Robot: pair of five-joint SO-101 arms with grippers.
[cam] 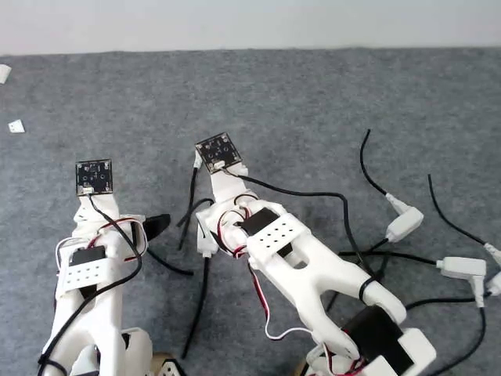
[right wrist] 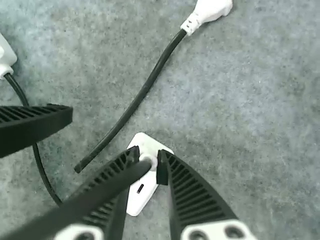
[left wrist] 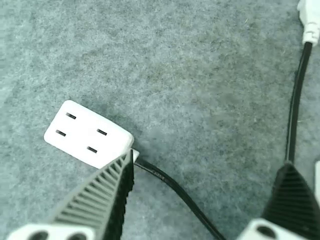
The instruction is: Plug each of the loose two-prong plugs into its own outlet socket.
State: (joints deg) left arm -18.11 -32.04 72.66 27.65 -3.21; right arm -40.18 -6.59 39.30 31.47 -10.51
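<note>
**Grip points for light, rigid plugs**

Right gripper point(right wrist: 147, 157) pinches white plug. Left gripper point(left wrist: 210, 160) stands open beside outlet block point(left wrist: 87, 134). Loose plug point(right wrist: 212, 9) lies beyond: probably light, hard-shelled; grasp its body, not the cord.

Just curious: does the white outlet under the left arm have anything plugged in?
Empty: the outlet shows four bare slots, no plug in any.

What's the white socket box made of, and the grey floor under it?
The socket box looks like hard, smooth white plastic: crisp moulded edges and neat slots. The grey floor looks like felt or short carpet, fuzzy and matte, though which one is hard to say.
</note>
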